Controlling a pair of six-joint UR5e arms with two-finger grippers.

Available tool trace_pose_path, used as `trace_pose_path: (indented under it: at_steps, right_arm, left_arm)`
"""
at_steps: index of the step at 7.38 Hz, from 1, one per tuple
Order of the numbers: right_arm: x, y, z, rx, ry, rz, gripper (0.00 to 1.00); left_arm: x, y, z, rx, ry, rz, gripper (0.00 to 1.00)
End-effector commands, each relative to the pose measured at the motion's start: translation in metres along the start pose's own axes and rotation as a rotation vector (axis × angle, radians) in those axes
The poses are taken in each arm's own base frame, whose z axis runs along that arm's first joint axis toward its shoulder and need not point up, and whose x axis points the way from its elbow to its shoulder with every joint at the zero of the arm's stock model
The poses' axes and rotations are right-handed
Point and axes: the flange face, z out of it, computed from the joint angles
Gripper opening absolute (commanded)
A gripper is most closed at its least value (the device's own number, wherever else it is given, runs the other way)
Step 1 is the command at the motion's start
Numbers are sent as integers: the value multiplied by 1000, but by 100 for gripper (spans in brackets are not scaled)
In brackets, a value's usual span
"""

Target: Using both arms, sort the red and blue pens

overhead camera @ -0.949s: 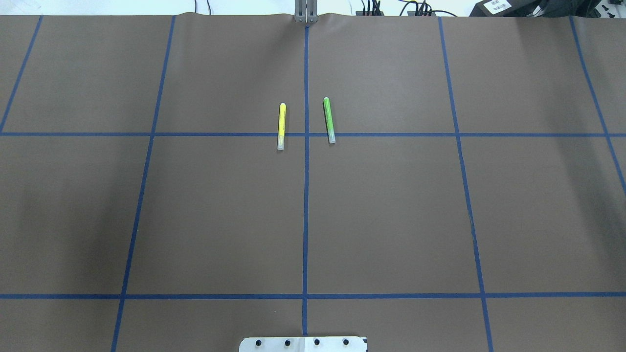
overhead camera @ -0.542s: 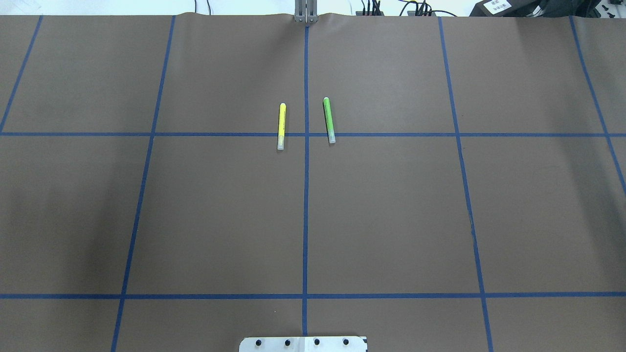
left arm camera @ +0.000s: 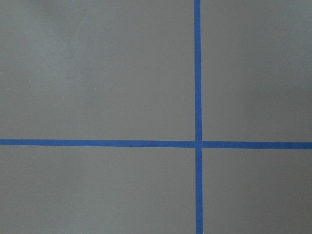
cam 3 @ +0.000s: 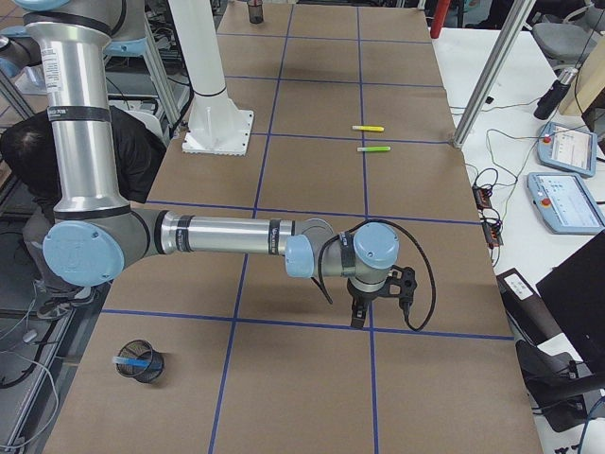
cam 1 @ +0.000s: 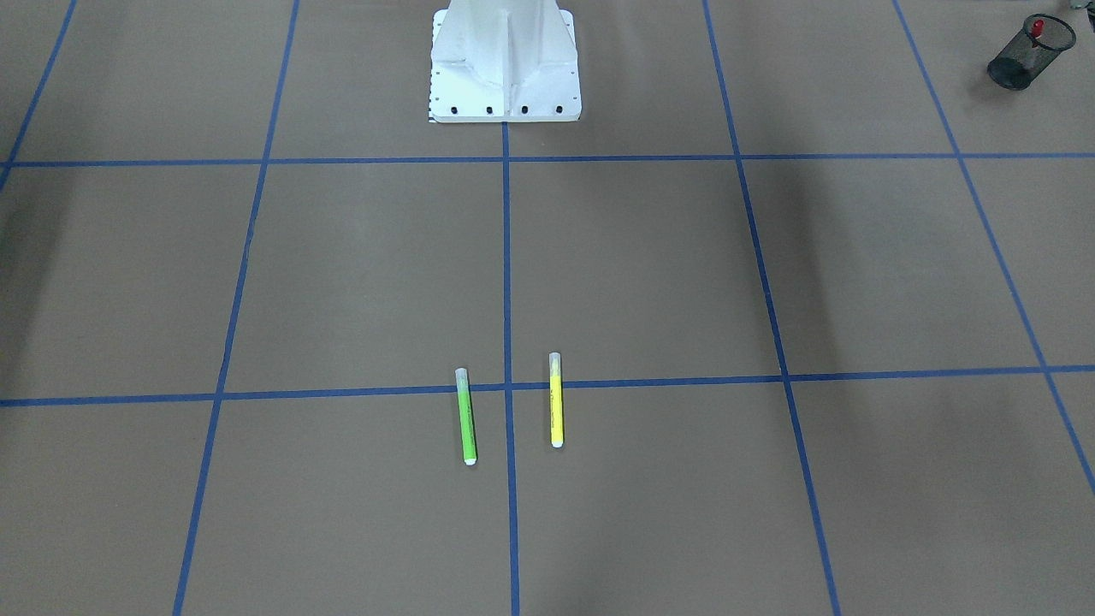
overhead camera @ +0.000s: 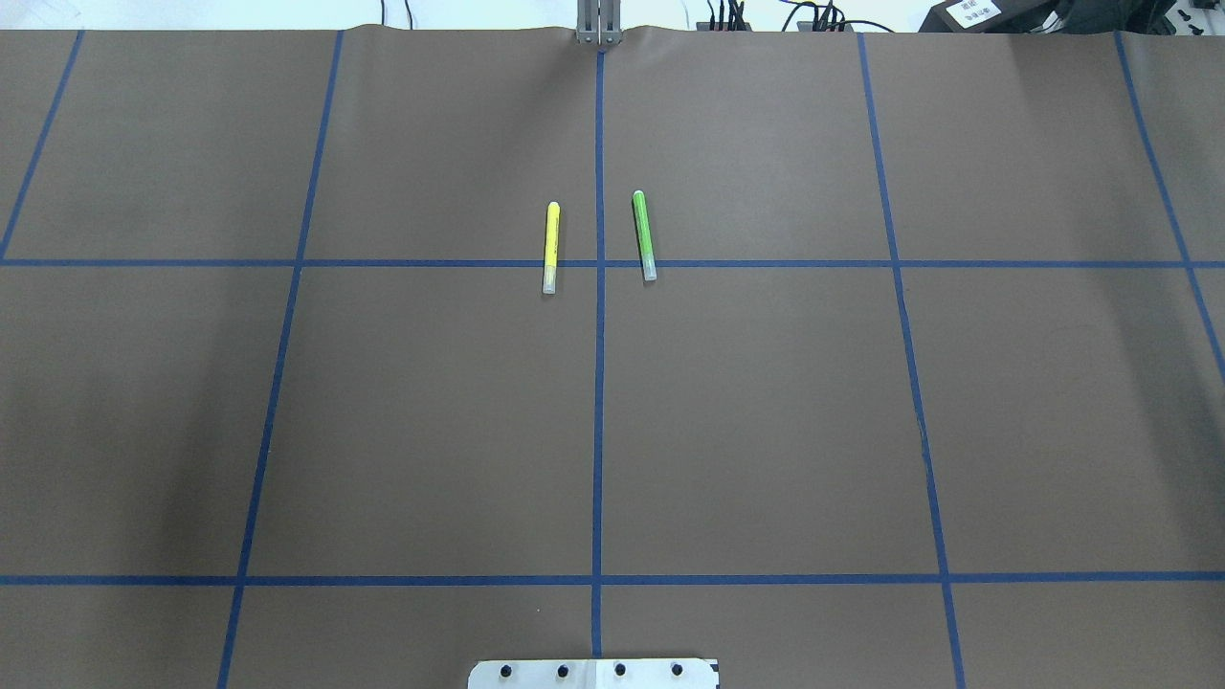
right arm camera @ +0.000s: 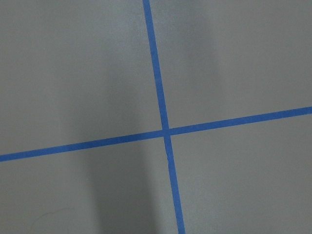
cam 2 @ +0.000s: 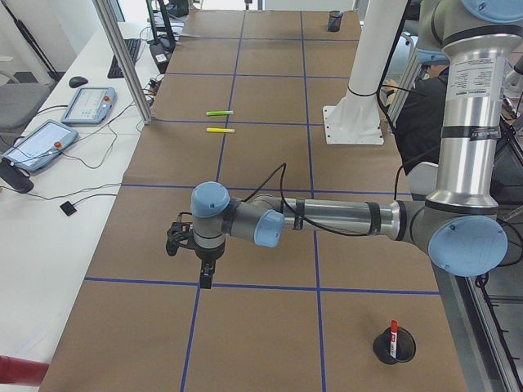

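The matte brown paper table cover point(overhead camera: 431, 402) bears a grid of blue tape lines point(overhead camera: 599, 383). The slim yellow marker point(overhead camera: 551, 247) and slim green marker point(overhead camera: 644, 234) have clear caps. A red-capped pen point(cam 2: 393, 333) shows in a black mesh cup point(cam 2: 384, 349) and a pale blue pen point(cam 3: 130, 359) in a second black mesh cup point(cam 3: 144, 367). The jointed metal left arm point(cam 2: 335, 219) and right arm point(cam 3: 227, 235) are silver-grey, with pale blue joint caps.

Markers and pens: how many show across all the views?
4. Yellow marker and green marker lie either side of the centre tape line; red pen stands in a mesh cup near the left arm; blue pen lies in a second cup near the right arm. Cups may hide more.
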Motion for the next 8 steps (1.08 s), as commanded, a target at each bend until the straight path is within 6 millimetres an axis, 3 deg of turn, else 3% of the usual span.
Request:
trace_pose_path:
  at_steps: [1, 3, 8]
  right_arm:
    - [4, 5, 3, -6, -2, 4, 100]
    - [7, 14, 5, -2, -16, -7, 100]
    - [5, 15, 3, 4, -20, -11, 100]
  left_arm:
    - [5, 5, -2, -9, 44, -4, 100]
    - [3, 5, -1, -12, 42, -7, 100]
    - [3, 4, 0, -12, 38, -9, 100]
